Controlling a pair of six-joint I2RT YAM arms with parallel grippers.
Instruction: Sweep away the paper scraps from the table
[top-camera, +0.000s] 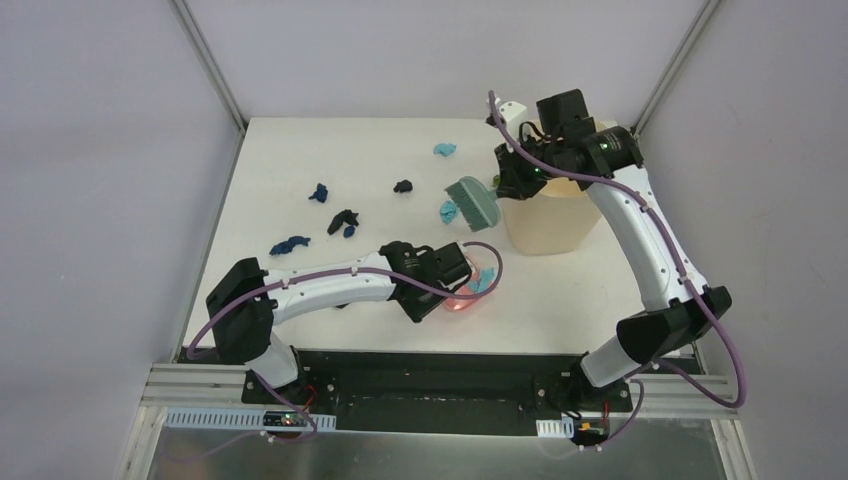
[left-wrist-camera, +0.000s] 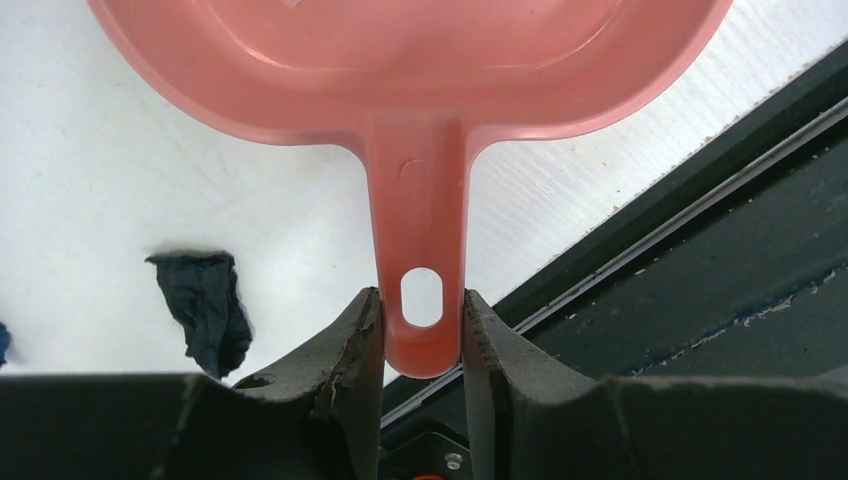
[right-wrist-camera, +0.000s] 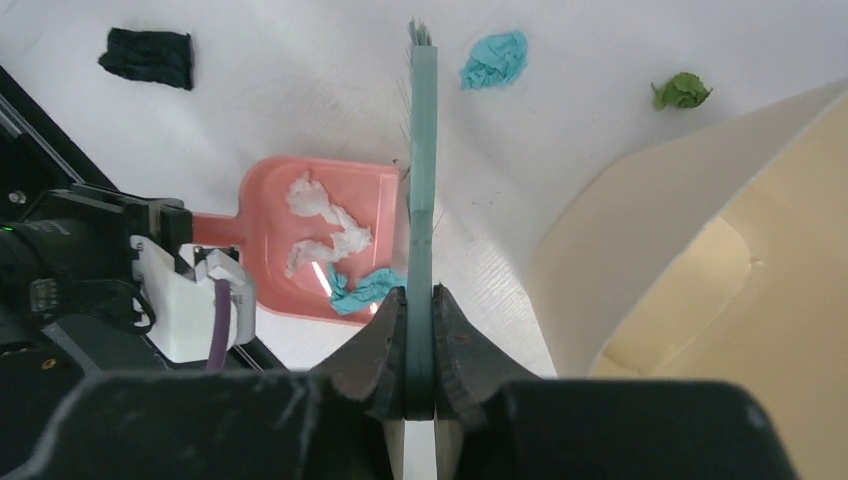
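Note:
Several paper scraps lie on the white table (top-camera: 290, 150): a teal one (top-camera: 445, 149), a black one (top-camera: 403, 186) and dark blue ones (top-camera: 319, 193) (top-camera: 289, 243). Another teal scrap (top-camera: 448, 211) sits right beside the teal brush (top-camera: 473, 200). My right gripper (right-wrist-camera: 420, 295) is shut on the brush (right-wrist-camera: 423, 150), which hangs above the table next to the bin. My left gripper (left-wrist-camera: 421, 300) is shut on the handle of the pink dustpan (left-wrist-camera: 420, 60). The dustpan (right-wrist-camera: 300, 240) holds white wads (right-wrist-camera: 320, 215) and a teal wad (right-wrist-camera: 365, 290). An olive scrap (right-wrist-camera: 681, 91) lies by the bin.
A beige bin (top-camera: 545, 220) stands at the right, under my right arm. A dark scrap (left-wrist-camera: 205, 305) lies on the table left of the dustpan handle. The black base rail (left-wrist-camera: 700, 280) runs along the table's near edge, close to the dustpan.

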